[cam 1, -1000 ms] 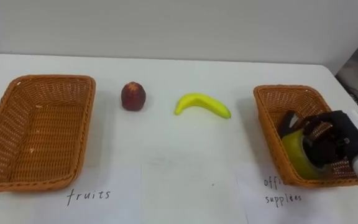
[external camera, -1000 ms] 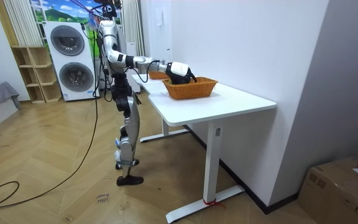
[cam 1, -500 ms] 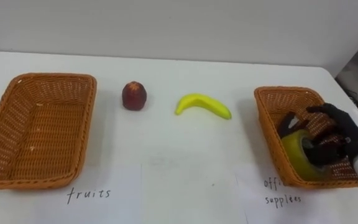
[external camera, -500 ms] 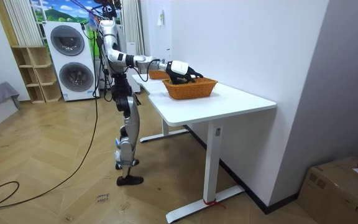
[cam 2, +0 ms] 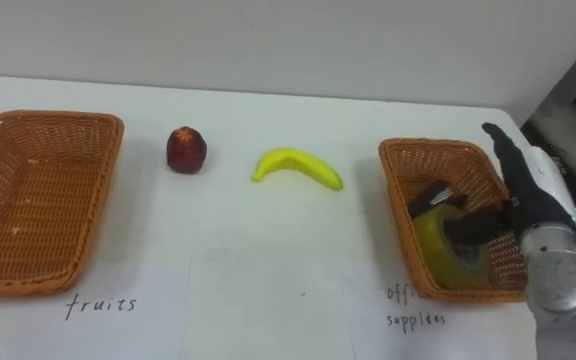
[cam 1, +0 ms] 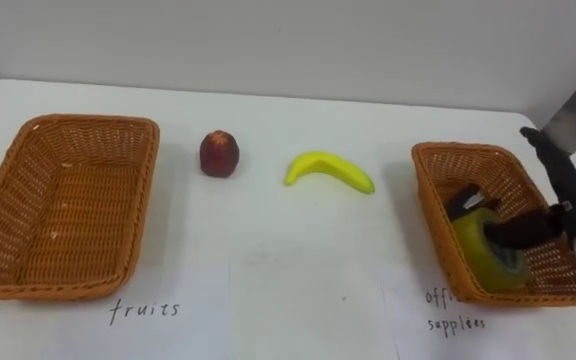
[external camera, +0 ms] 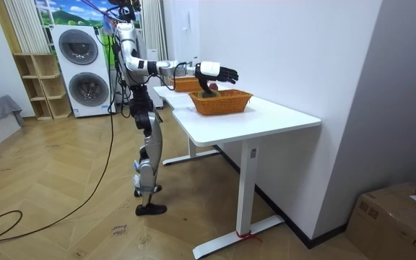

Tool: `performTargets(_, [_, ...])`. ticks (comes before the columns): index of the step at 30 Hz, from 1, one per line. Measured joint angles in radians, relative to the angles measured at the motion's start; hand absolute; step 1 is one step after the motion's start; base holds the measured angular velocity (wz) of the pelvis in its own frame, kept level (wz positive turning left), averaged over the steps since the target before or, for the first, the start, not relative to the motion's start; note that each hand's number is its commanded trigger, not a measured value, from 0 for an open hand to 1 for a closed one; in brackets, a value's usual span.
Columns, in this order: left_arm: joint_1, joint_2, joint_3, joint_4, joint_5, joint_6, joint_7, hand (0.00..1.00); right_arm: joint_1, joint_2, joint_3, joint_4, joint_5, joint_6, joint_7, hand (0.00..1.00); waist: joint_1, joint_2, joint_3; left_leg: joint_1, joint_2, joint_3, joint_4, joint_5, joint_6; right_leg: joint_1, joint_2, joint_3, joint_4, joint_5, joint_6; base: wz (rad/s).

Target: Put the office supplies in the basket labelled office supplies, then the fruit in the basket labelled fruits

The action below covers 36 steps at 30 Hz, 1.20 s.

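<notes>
Yellow tape roll (cam 1: 488, 250): lying in the right-hand basket (cam 1: 465, 149), toward its near end.
Black item (cam 1: 465, 203): same basket, just behind the roll; kind not discernible.
Right hand (cam 1: 568, 205): raised over that basket, fingers straight and spread, holding nothing; thumb reaches toward the roll.
Banana (cam 1: 328, 170), red fruit (cam 1: 218, 153): on the bench (cam 1: 298, 110), between the baskets.
Left-hand basket (cam 1: 93, 120): no fruit inside.
</notes>
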<state>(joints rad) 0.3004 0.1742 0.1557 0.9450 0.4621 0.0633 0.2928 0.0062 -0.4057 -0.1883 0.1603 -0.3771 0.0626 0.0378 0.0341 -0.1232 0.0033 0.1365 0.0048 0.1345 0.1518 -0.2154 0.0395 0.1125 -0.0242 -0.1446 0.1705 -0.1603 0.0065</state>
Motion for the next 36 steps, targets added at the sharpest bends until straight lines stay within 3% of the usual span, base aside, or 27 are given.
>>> performTargets(3, [-0.002,-0.001,0.008,0.000,0.000,-0.002,-0.001,0.00,0.000,-0.004,-0.001,-0.087,0.001,0.000,-0.020,0.00,-0.001,0.004,0.0030,-0.007,0.000,0.002,0.000,0.000,0.000,-0.010,0.001,0.005,0.002,0.000,0.000,-0.03])
performTargets(10, [-0.003,-0.003,0.057,-0.002,0.000,-0.009,-0.020,0.00,-0.021,-0.039,-0.002,-0.266,0.030,-0.033,-0.041,0.00,0.001,0.000,-0.0007,-0.006,0.002,0.003,-0.001,0.000,-0.001,-0.010,0.003,0.005,0.001,0.000,0.000,-0.01])
performTargets(29, [0.001,-0.005,0.056,0.017,0.001,-0.009,-0.011,0.00,-0.040,-0.039,-0.002,-0.322,0.032,-0.044,-0.076,0.00,0.002,0.003,-0.0028,-0.010,0.001,0.002,-0.001,0.000,-0.001,-0.012,0.001,0.002,0.002,0.000,0.000,0.00])
performTargets(36, [-0.004,-0.010,0.052,-0.005,0.003,-0.009,-0.011,0.00,-0.105,-0.039,0.003,-0.330,0.031,-0.044,-0.089,0.00,0.028,0.001,-0.0052,-0.023,0.001,0.001,0.002,0.000,0.000,-0.022,0.001,0.002,0.002,0.000,0.000,0.01])
